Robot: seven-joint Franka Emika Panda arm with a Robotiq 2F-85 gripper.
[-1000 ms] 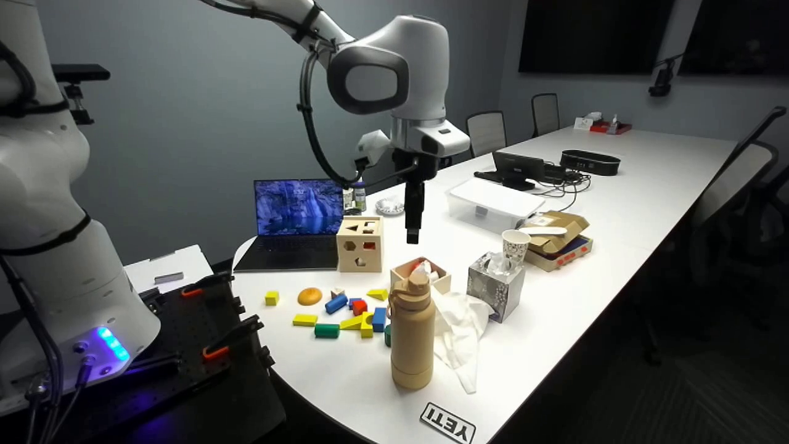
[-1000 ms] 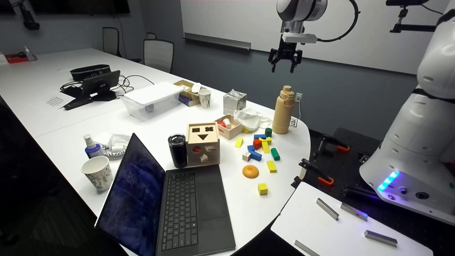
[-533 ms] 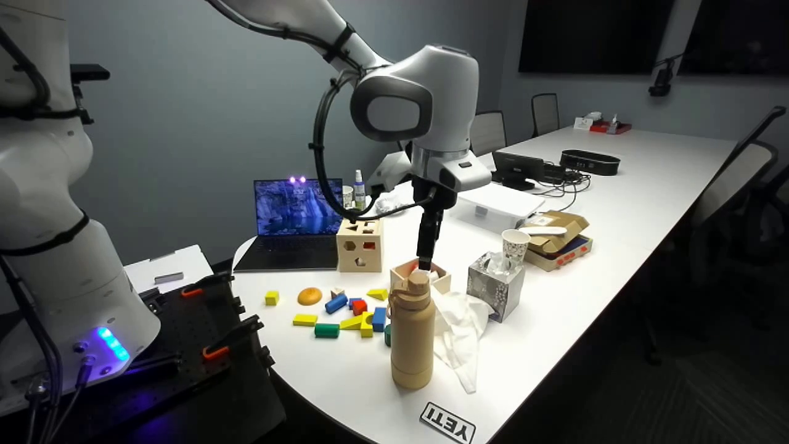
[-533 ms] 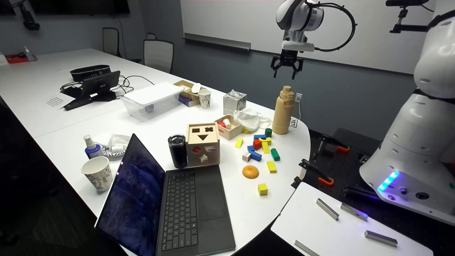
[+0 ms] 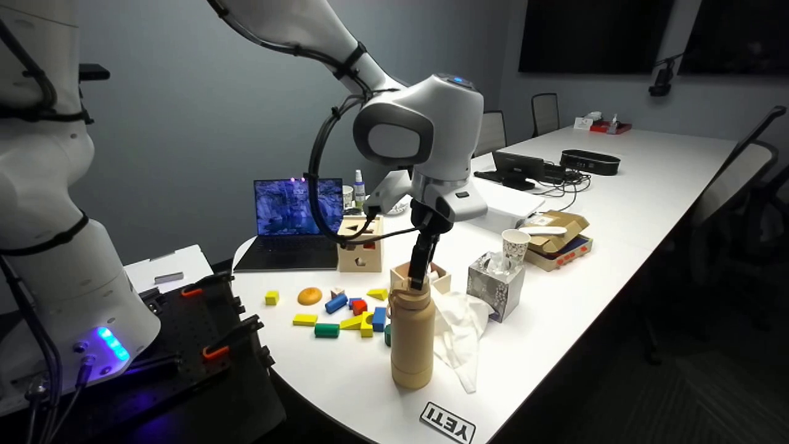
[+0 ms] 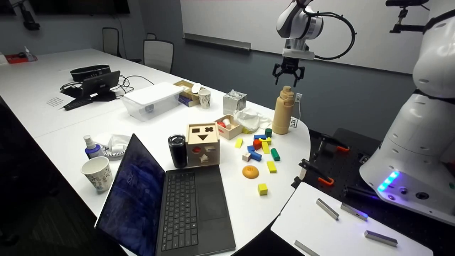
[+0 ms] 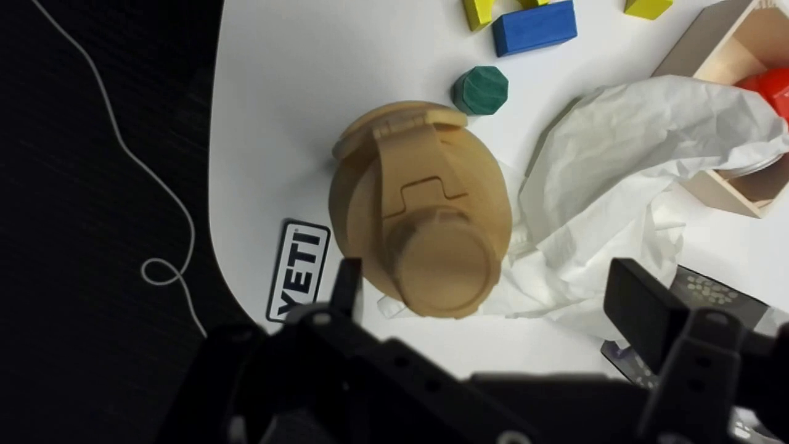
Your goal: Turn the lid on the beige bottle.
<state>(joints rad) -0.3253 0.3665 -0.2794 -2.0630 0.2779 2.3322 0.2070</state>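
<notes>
The beige bottle [image 5: 412, 348] stands upright near the rounded table end; it also shows in an exterior view [image 6: 283, 115] and, from above, in the wrist view [image 7: 357, 216]. Its round beige lid [image 7: 445, 265] sits on top and shows in an exterior view [image 6: 287, 89]. My gripper [image 6: 285, 84] is open and empty, pointing down just above the lid. In an exterior view its finger [image 5: 417, 285] covers most of the lid. In the wrist view the lid lies between the open fingers [image 7: 490, 290], closer to the left finger, with no visible contact.
White tissue [image 7: 592, 203] lies beside the bottle, with a tissue box [image 5: 496, 287] and an open wooden box [image 6: 229, 127] behind. Several coloured blocks [image 6: 262, 142], a wooden shape cube [image 6: 203, 144] and a laptop [image 6: 199, 209] stand nearby. A YETI sticker [image 7: 299, 270] lies by the table edge.
My gripper has come down from well above the bottle to just above its lid, fingers staying open. The bottle and the other objects have not moved.
</notes>
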